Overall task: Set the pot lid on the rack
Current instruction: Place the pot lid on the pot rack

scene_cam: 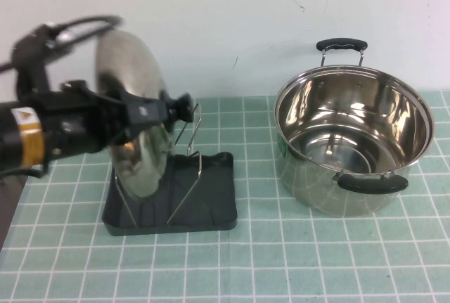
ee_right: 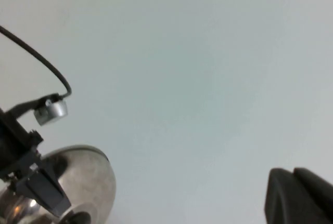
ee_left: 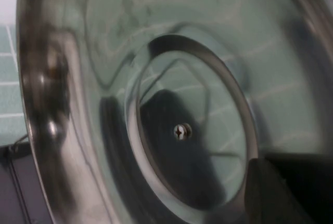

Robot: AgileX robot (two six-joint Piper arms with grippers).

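Lowering the pot lid [scene_cam: 133, 113] on edge into the rack [scene_cam: 211, 204] at left of frame, left gripper [scene_cam: 184, 106] clamped on its rim, release comes next; right gripper [ee_right: 299, 195] sits off at the lower right of its own view, fingers unreadable

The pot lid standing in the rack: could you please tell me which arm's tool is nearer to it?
Left. The left tool reaches across the upright pot lid in the rack. The right tool shows only in its wrist view, aimed at the wall, away from the lid.

Green gridded mat [scene_cam: 302, 261] carries the rack [scene_cam: 211, 204] and, apparently apart, the pot [scene_cam: 351, 141].
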